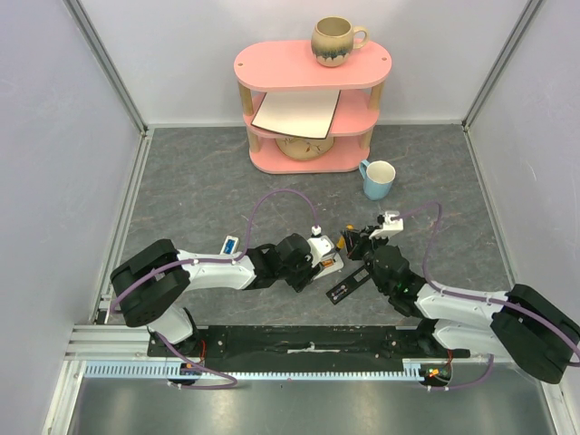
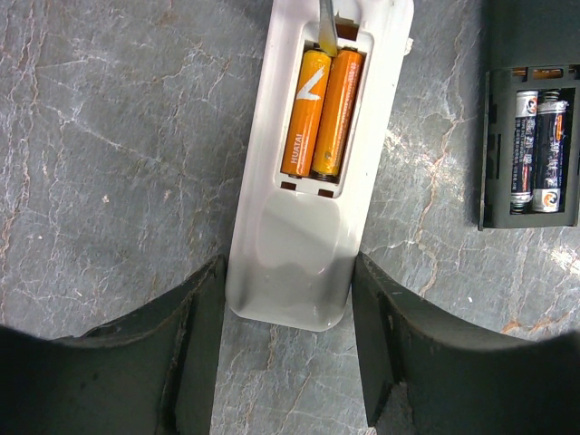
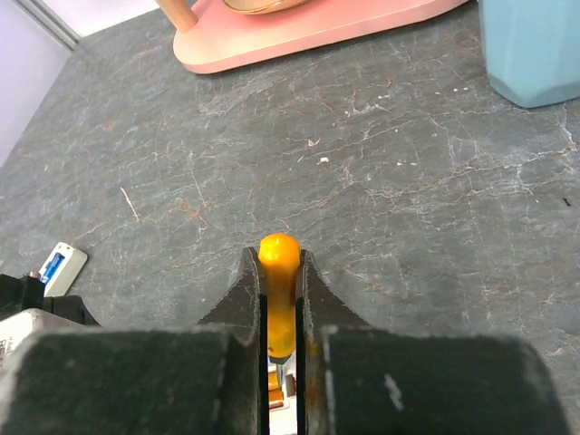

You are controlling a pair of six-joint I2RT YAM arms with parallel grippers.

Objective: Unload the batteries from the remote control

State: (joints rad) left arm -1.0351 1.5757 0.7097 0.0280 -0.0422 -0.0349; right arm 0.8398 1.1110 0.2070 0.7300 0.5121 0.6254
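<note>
In the left wrist view a white remote (image 2: 294, 245) lies back up with its battery bay open. Two orange batteries (image 2: 322, 113) sit side by side in the bay. My left gripper (image 2: 288, 294) is shut on the remote's near end, one finger against each side. A metal screwdriver tip (image 2: 326, 27) touches the far end of the left battery. My right gripper (image 3: 279, 272) is shut on the orange-handled screwdriver (image 3: 279, 258), pointing it down at the white remote (image 1: 328, 263). A black remote (image 2: 530, 149) lies to the right, open, with two dark-labelled batteries (image 2: 536, 149) inside.
A pink shelf (image 1: 313, 68) at the back carries a brown mug (image 1: 335, 41), a flat plate and a bowl. A light blue mug (image 1: 378, 178) stands on the grey table in front of it. Grey walls close in left and right.
</note>
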